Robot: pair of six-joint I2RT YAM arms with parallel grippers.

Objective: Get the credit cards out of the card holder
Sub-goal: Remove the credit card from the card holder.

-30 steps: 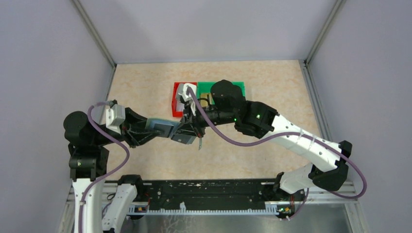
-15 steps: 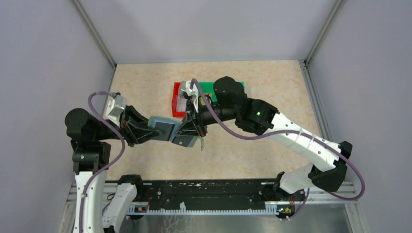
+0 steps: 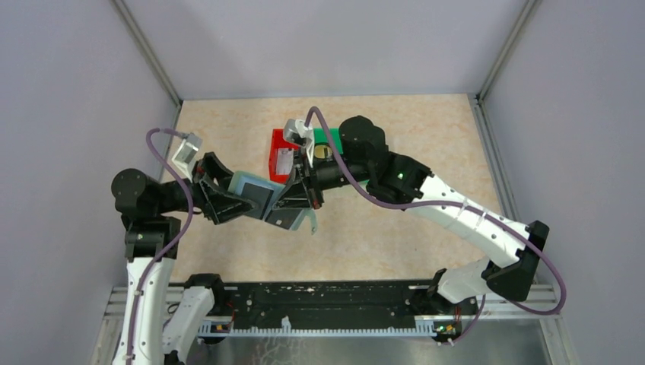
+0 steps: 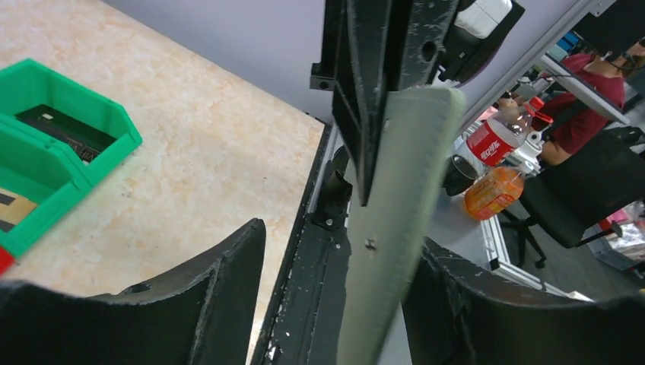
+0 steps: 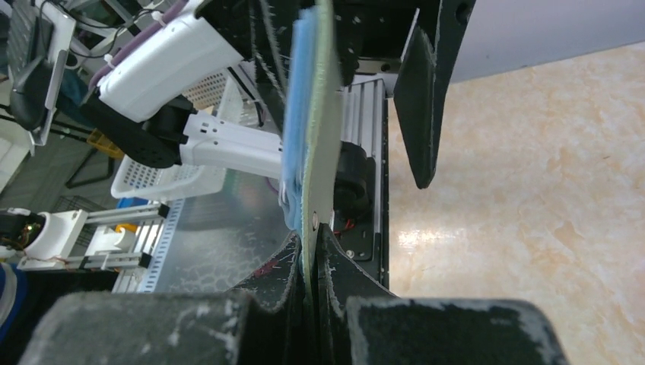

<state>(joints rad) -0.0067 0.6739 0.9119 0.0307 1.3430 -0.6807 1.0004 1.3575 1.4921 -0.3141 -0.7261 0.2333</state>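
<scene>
Broadly, table (image 3: 426, 144): the work goes on in the air above its middle; nothing rests on it but the bins.
Right arm (image 3: 456, 217): reaches in from 4 o'clock to act as the vice.
Left arm (image 3: 148, 194): comes in from 9 o'clock as the picking side.
Bins: red bin (image 3: 275, 156) and green bin (image 3: 374, 135) sit at 12 o'clock of the wallet, probably where the cards go.
Card holder (image 3: 248, 184): hangs open between the two wrists, pale blue inside turned upward so the pockets are reachable.
Credit cards (image 3: 264, 199): a dark one shows in its pocket; not yet out; how many there are, I cannot tell.
Right gripper (image 5: 310, 242): fingers pressed tight on the holder's upper edge near its middle fold.
Left gripper (image 4: 341, 251): fingers spread either side of the holder's edge, pinching nothing.
Change: a second ago the left fingers stood narrower on the holder; now they are wide, the left wrist has swung toward 12 o'clock, more blue lining shows, and the red bin is less covered.
</scene>
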